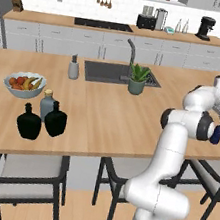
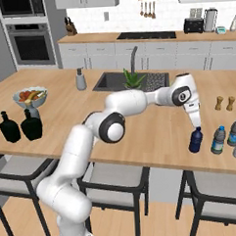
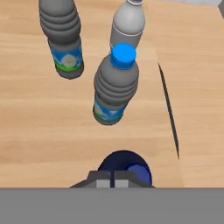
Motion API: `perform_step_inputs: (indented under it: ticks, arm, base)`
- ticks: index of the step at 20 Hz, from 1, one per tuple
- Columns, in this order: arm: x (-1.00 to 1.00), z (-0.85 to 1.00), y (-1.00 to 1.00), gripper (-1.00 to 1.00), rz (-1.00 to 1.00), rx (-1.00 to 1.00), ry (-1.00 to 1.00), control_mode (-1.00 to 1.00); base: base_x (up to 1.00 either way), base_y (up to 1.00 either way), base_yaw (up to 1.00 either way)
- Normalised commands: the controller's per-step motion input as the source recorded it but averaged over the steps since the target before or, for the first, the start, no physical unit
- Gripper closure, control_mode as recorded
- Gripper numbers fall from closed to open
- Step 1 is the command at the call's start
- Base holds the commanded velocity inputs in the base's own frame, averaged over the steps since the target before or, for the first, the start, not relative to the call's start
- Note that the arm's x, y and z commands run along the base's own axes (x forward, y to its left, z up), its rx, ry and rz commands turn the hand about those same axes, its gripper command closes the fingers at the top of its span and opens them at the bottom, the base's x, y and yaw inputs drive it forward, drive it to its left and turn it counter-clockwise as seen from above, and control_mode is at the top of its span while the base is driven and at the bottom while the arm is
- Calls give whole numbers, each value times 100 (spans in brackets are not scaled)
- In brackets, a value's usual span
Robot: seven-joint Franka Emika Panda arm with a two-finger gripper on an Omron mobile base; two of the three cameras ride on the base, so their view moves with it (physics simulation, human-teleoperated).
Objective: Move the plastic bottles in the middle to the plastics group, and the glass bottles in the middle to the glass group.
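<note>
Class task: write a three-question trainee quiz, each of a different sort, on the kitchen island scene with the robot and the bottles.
1. True or false: the gripper is at the cap of the dark blue bottle.
2. Multiple choice: what stands nearest the fruit bowl? A. pepper mills B. dark glass bottles C. coffee machine
3. Fill in: the clear plastic bottles stand near the island's ____ end, seen from the base.

Key: 1 true; 2 B; 3 right.
</note>
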Motion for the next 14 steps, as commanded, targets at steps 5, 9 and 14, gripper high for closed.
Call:
perform_step_inputs:
  ticks: [5,9,14]
  arm:
    - [-12,43,2,100,-3,-1,0,-100]
    - [-100,0,37,100,0,-5,-9,-100]
    - [-100,4,70,-100,0,-9,-15,-100]
  base:
    - [0,0,0]
    - [0,0,0]
    - [0,0,0]
